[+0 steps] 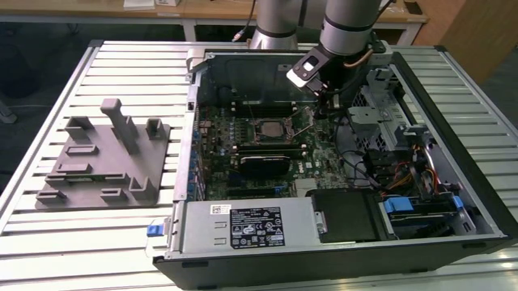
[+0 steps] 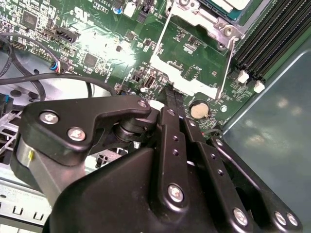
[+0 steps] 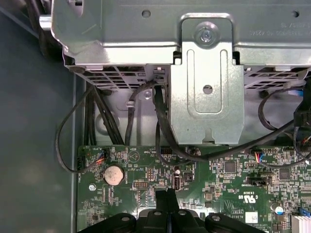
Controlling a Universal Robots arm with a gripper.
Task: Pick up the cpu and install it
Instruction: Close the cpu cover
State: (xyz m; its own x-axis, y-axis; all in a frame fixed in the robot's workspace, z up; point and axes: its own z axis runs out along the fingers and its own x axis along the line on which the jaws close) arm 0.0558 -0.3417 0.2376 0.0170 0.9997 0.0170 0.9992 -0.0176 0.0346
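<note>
On the white slatted metal tabletop [image 1: 121, 66], we see the open black steel computer case [image 1: 340, 267] lying on its side, so its green, component-studded motherboard [image 1: 215, 157] faces up for work from above. The black jointed gripper [image 2: 171, 94], pressed together on nothing, hovers just beside the metal-framed socket [image 2: 194, 14], where the small square silvery-grey cpu [image 1: 265, 128] lies flat, apparently seated.

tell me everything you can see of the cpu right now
The cpu is a small flat square chip with a silvery-grey metal top. It lies level in its socket on the green motherboard inside the open computer case, with the metal retention frame open beside it. Nothing rests on it. The gripper, jaws shut, hangs to the exterior view's right of it, apart from it.
</note>
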